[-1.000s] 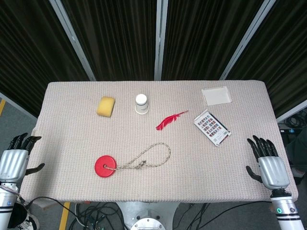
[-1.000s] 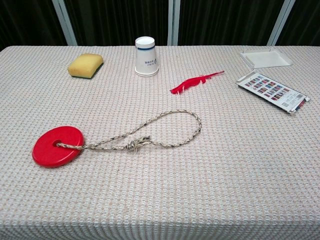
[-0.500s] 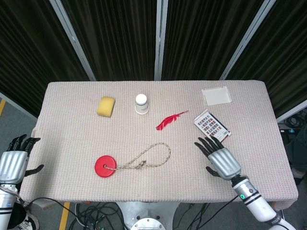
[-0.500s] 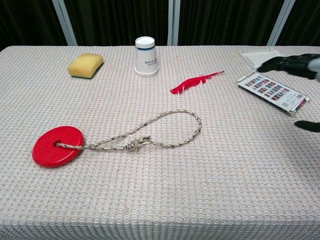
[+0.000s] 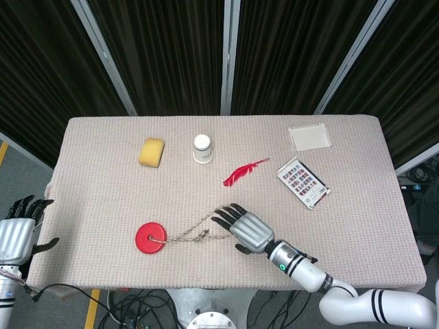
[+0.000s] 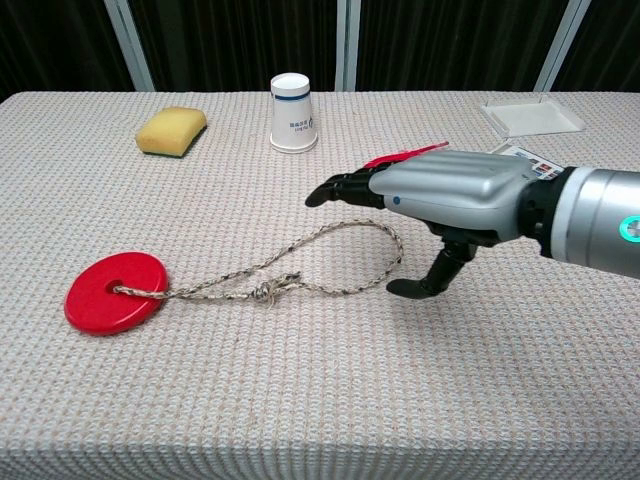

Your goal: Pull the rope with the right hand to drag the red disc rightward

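The rope (image 6: 300,265) loop lies partly hidden under the right hand (image 6: 440,195), fingers spread, grasping nothing.

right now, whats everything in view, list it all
disc: 1, red, near left, tied to rope
rope: 1, beige, looped, runs right from disc
sponge: 1, yellow, far left
cup: 1, white, upside down, far middle
feather: 1, red, middle
card pack: 1, printed, right
tray: 1, white, far right
table: 1, beige cloth
left hand: open, off table's left edge
right hand: open, over rope's loop
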You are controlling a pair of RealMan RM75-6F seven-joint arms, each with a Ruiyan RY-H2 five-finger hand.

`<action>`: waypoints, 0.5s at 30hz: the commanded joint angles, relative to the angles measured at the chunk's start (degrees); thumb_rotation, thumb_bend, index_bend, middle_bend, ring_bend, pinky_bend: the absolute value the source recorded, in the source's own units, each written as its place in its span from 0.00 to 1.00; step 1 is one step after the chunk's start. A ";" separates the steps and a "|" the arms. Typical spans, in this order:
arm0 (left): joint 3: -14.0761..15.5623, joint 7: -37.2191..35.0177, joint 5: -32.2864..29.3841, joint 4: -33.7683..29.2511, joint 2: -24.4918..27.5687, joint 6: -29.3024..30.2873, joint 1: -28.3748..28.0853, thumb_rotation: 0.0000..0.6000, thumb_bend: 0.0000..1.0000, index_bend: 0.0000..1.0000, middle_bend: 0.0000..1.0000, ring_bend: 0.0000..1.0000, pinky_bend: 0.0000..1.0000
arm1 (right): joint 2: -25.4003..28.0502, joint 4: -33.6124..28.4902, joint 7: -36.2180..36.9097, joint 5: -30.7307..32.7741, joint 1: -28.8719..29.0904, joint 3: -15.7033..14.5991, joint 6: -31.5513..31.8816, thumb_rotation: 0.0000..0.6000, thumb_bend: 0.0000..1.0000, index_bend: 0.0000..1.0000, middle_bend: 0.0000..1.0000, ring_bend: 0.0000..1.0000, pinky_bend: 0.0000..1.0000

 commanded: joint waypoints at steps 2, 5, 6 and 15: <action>-0.01 -0.59 -0.12 0.58 -0.06 0.33 0.33 1.00 0.00 0.20 0.22 0.10 0.15 | -3.62 3.19 -2.42 4.76 3.22 0.62 -1.49 1.00 0.26 0.00 0.05 0.00 0.00; 0.01 -1.04 -0.23 1.08 -0.19 0.30 0.46 1.00 0.00 0.20 0.22 0.10 0.15 | -5.50 4.28 -2.60 6.45 4.70 0.36 -1.60 1.00 0.27 0.00 0.06 0.00 0.00; 0.03 -1.13 -0.22 1.24 -0.27 0.28 0.49 1.00 0.00 0.20 0.22 0.10 0.15 | -6.00 4.49 -2.48 6.68 5.01 0.23 -1.54 1.00 0.27 0.00 0.06 0.00 0.00; -0.01 -2.11 -0.30 2.37 -0.72 0.06 0.57 1.00 0.00 0.20 0.22 0.10 0.15 | -9.50 6.50 -0.83 6.78 6.60 -1.82 -0.10 1.00 0.29 0.00 0.13 0.00 0.00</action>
